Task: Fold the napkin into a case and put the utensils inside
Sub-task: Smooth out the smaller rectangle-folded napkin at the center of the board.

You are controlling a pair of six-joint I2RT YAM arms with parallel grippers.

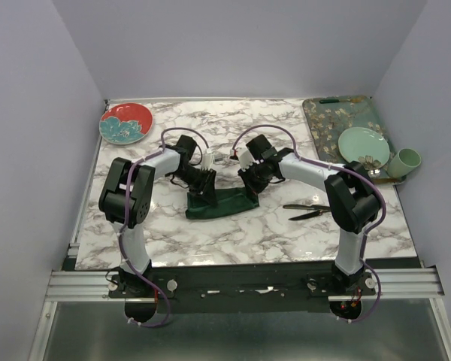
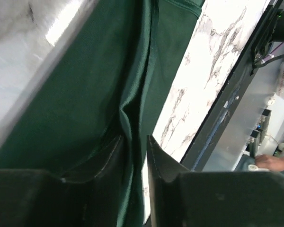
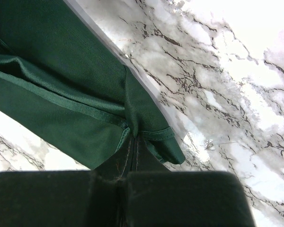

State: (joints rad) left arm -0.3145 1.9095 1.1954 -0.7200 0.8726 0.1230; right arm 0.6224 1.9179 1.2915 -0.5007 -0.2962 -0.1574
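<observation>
at the far-left corner of the desk (image 1: 210, 241): a red plate (image 1: 125, 122) with a teal flower on it, well apart from both arms.
left pincer (image 2: 133, 153): closing on a raised ridge of the napkin, the cloth between its two dark fingers (image 2: 114, 158); seen from above it sits at the cloth's left end.
napkin (image 1: 224, 203): dark green, bunched into a low uneven strip on the marble mid-desk, stretched between the two pincers.
right pincer (image 3: 132, 142): clamped tight on a hemmed corner at the napkin's right end.
utensils (image 1: 310, 210): two slim black pieces lying close together on the desk, right of the napkin and not touching it, beside the right arm.
far right: a teal floral tray (image 1: 327, 120) carrying a pale green plate (image 1: 361, 141), with a pale green cup (image 1: 406, 160) at its right edge.
</observation>
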